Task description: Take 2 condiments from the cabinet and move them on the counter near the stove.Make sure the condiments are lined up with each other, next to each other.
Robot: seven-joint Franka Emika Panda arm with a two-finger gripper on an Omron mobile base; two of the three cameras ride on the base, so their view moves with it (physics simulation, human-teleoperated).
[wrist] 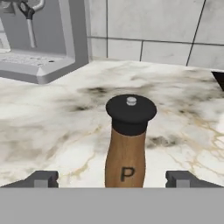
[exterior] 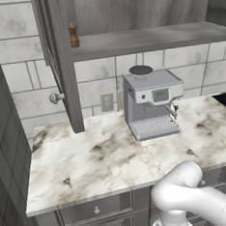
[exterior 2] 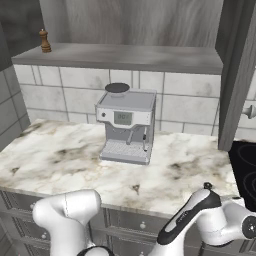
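Arm point(exterior 2: 200, 220) is seen bent low at table point(exterior: 90, 165) front edge, near stove point(exterior 2: 245, 170). Tool point(wrist: 112, 179) is spread wide, released; lighter shaker w/ black cap point(wrist: 127, 144) stands upright btwn tips, untouched. Cabinet point(exterior: 126, 17) shelf carries dark shaker point(exterior: 73, 36), upright at shelf's left end.

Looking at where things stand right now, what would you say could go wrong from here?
The open gripper straddles the upright pepper shaker on the counter; a careless retreat might clip and topple it. The dark shaker stands near the cabinet shelf edge beside the door, so reaching it could knock it off. The espresso machine might obstruct that reach.
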